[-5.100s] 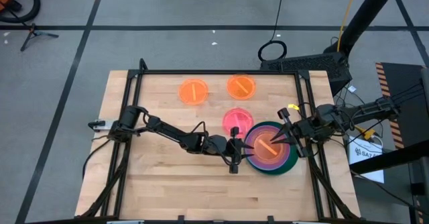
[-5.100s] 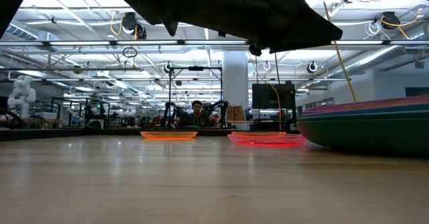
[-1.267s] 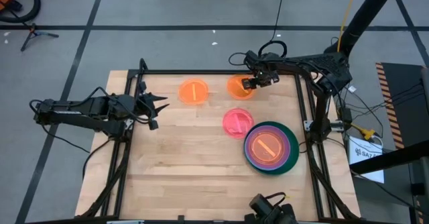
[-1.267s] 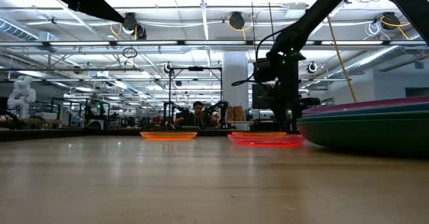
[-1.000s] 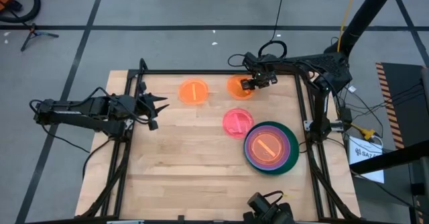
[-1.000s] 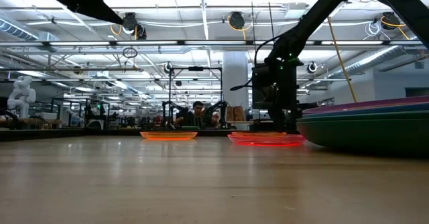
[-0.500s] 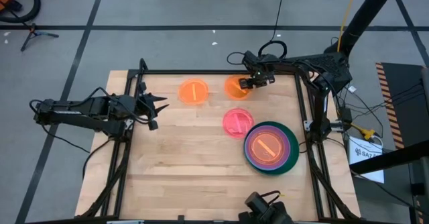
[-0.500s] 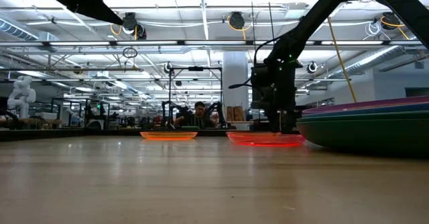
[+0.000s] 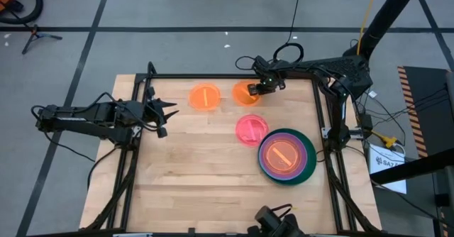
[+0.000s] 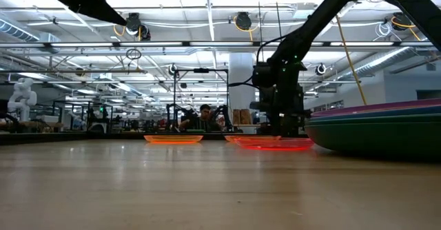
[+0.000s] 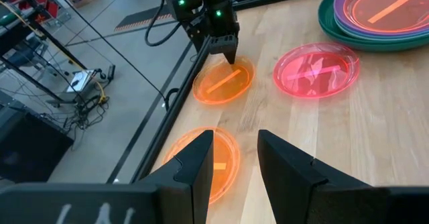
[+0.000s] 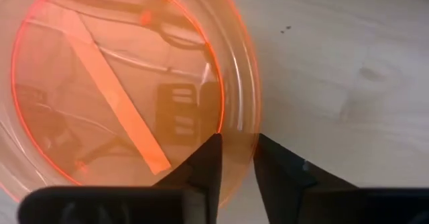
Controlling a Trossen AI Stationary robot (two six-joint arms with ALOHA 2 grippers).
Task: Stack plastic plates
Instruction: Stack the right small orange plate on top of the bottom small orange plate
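A small translucent orange plate (image 9: pixel 245 94) lies at the table's far side. My right gripper (image 9: pixel 255 88) is closing on its right rim, as the right wrist view (image 12: pixel 234 167) shows. A second orange plate (image 9: pixel 204 96) lies to its left. A pink plate (image 9: pixel 251 129) lies nearer. The stack (image 9: pixel 286 157) has a dark green plate lowest, purple above it and an orange one on top. My left gripper (image 9: pixel 167 113) is open and empty at the table's left edge. My right gripper is closing on the orange plate's rim (image 12: pixel 238 127) on the plate's right side. One finger (image 12: pixel 206 162) is inside the plate and one (image 12: pixel 276 165) is outside. The fingers point down from above. The plate (image 10: pixel 238 139) lies flat on the table.
The black frame rails (image 9: pixel 323 102) run along the table's left, right and far edges. Bare wood (image 9: pixel 198 180) spreads over the near left of the table. In the low view a person (image 10: pixel 202 114) sits in the room behind.
My right gripper has gone toward the table's left edge with its fingers on the orange plate's rim. The plate has slid along the table with it, closer to the other orange plate.
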